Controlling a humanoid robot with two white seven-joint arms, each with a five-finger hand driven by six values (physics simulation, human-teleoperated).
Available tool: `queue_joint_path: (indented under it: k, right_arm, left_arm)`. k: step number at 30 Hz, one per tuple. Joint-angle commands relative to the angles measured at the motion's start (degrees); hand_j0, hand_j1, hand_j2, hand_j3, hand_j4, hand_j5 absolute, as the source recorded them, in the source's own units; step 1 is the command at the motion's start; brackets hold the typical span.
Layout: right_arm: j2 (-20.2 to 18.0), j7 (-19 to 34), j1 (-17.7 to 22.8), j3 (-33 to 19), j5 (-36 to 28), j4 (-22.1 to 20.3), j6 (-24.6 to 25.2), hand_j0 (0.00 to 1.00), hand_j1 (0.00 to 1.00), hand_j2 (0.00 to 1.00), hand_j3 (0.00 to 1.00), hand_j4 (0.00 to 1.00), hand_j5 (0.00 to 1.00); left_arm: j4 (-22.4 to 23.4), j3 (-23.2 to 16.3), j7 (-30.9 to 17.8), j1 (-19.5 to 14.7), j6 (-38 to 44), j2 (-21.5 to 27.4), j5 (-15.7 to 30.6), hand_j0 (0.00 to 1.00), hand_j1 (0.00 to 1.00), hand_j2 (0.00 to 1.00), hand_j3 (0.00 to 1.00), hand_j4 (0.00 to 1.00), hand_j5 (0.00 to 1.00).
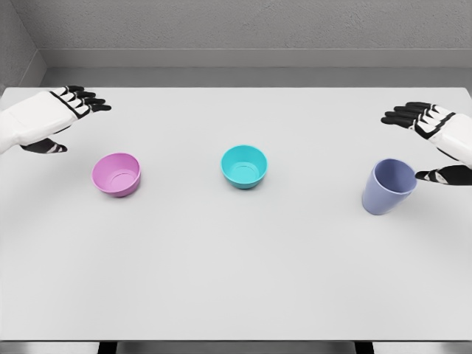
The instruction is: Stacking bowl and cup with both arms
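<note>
A pink bowl sits upright on the left part of the white table. A teal bowl stands near the table's middle. A lavender-blue cup stands upright on the right side. My left hand hovers up and left of the pink bowl, fingers spread, thumb below, holding nothing. My right hand is just right of the cup, fingers spread above its rim and thumb beside it, apart from the cup wall.
The table's front edge runs along the bottom of the view. A grey wall rises behind the table's far edge.
</note>
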Motion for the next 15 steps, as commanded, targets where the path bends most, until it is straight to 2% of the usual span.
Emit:
queue_joint_path:
  k: [1,5,7,10,15]
  right_arm:
    - [0.0,0.0,0.0,0.0,-0.3,-0.2,0.0,1.00,1.00,1.00,1.00,1.00,1.00]
    - [-0.1,0.1,-0.4,-0.4,-0.4,0.1,0.0,1.00,1.00,1.00,1.00,1.00,1.00]
    - [0.0,1.6,-1.4,-0.5,-0.4,0.3,0.0,1.00,1.00,1.00,1.00,1.00,1.00]
    - [-0.1,1.7,-1.7,-0.6,-0.5,0.2,0.0,1.00,1.00,1.00,1.00,1.00,1.00]
    - [-0.1,1.7,-1.8,-0.9,-0.7,0.2,0.0,1.00,1.00,1.00,1.00,1.00,1.00]
  left_arm:
    - [-0.1,0.0,0.0,0.0,0.0,0.1,0.4,1.00,1.00,1.00,1.00,1.00,1.00]
    - [0.1,-0.1,-2.6,0.0,0.0,0.1,0.3,1.00,1.00,1.00,1.00,1.00,1.00]
    - [0.3,-0.4,-7.9,-0.2,0.0,0.0,0.5,1.00,1.00,1.00,1.00,1.00,1.00]
    - [0.3,-0.8,-12.6,-0.2,0.0,-1.4,0.7,1.00,1.00,1.00,1.00,1.00,1.00]
    - [0.4,-2.2,-13.9,-0.4,0.0,-3.1,0.8,1.00,1.00,1.00,1.00,1.00,1.00]
